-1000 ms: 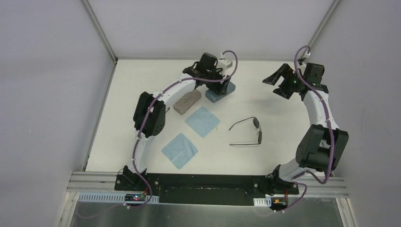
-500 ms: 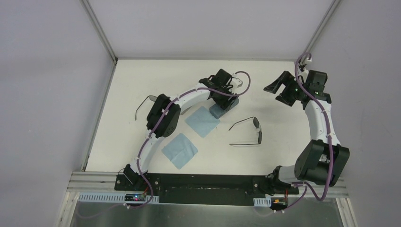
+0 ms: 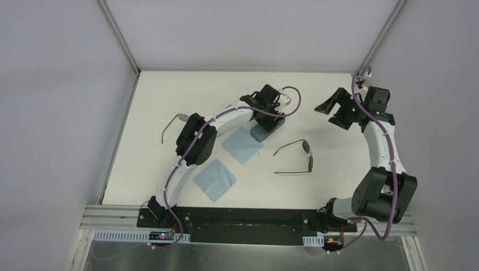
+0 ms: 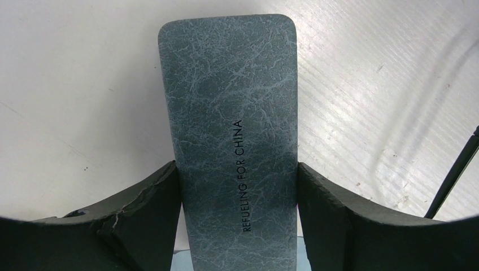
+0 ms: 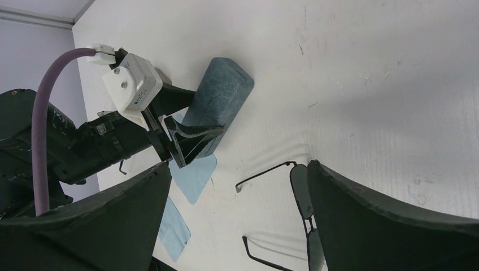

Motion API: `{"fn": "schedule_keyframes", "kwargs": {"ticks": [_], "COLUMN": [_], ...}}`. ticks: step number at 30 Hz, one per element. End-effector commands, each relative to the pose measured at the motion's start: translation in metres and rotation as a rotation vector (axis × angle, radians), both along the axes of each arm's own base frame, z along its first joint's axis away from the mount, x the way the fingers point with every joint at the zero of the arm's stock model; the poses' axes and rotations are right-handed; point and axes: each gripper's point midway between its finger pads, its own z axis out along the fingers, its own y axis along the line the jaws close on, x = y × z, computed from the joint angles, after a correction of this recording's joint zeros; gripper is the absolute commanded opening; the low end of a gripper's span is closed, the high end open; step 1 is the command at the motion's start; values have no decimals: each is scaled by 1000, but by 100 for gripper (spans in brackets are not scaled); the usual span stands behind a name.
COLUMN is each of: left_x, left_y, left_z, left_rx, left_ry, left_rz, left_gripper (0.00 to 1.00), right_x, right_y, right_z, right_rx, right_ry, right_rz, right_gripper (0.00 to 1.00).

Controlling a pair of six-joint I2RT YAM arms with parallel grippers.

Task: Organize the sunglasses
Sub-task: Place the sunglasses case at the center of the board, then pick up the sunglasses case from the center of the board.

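Observation:
One pair of black wire-framed sunglasses (image 3: 298, 157) lies open on the table right of centre; it also shows in the right wrist view (image 5: 302, 195). A second pair (image 3: 171, 125) lies at the left, partly hidden behind the left arm. My left gripper (image 3: 271, 119) is shut on the blue case (image 3: 260, 134); in the left wrist view both fingers (image 4: 149, 197) press the case's (image 4: 231, 101) long sides. My right gripper (image 3: 333, 107) is open and empty, above the table to the right of the case; the right wrist view (image 5: 237, 169) shows the table between its fingers.
Two light blue cloths lie near the middle, one (image 3: 242, 144) touching the blue case's near end, the other (image 3: 214, 179) closer to the bases. The beige case is hidden under the left arm. White walls close the table at the back and sides.
My left gripper has carried the blue case from the back toward the near cloth. The left arm now covers the beige case and uncovers the second pair. The right gripper shifted slightly.

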Motion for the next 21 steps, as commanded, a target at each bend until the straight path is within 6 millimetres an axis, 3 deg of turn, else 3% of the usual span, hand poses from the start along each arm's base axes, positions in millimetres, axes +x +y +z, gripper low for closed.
{"fn": "schedule_keyframes", "kwargs": {"ticks": [1, 11, 19, 21], "left_x": [-3, -8, -9, -9], "left_y": [7, 13, 16, 15], "left_z": [26, 26, 22, 23], "left_rx": [26, 47, 62, 59], "left_ry": [-49, -39, -35, -33], "left_rz": [28, 51, 60, 59], "left_gripper": [62, 73, 74, 70], "right_x": [0, 0, 0, 0], "right_y": [-1, -1, -2, -2], "right_z": [18, 20, 19, 19], "right_rx": [-6, 2, 7, 7], "right_ry": [-67, -73, -72, -70], "right_rz": [-2, -2, -6, -6], "right_gripper": [93, 93, 94, 93]}}
